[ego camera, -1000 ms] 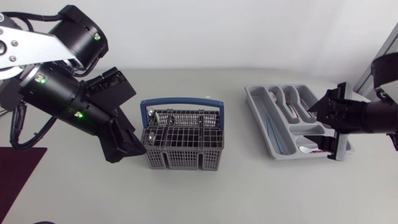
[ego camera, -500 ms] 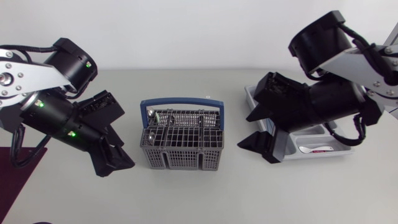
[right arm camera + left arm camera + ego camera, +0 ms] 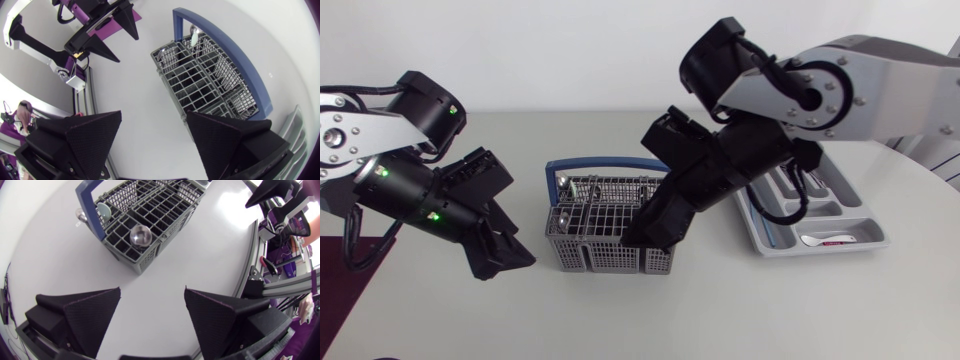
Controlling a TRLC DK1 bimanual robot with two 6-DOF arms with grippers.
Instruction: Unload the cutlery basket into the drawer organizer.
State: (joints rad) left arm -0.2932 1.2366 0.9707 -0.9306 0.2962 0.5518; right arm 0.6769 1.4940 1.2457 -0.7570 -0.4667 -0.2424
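From above, the wide-open right gripper [image 3: 655,232] is hanging over the basket's [image 3: 590,255] right end mid-table, nearer than the open left gripper [image 3: 502,252]. From the left wrist, a spoon [image 3: 140,235] is standing upright in the basket ahead; from the right wrist, the basket is lying just ahead.

My left arm comes in from the left side, and its pincer [image 3: 505,262] hangs low over the tabletop [image 3: 720,310], just beside the left wall of the grey cutlery basket [image 3: 590,245]. The basket has a blue handle [image 3: 560,170], and some cutlery [image 3: 582,189] stands in its back left part. My right arm reaches past the middle, and its pincer [image 3: 650,235] is above the right end of the basket. The grey drawer organizer [image 3: 865,228] lies to the right, partly hidden behind this arm. A pale spoon [image 3: 817,240] lies in its near compartment.
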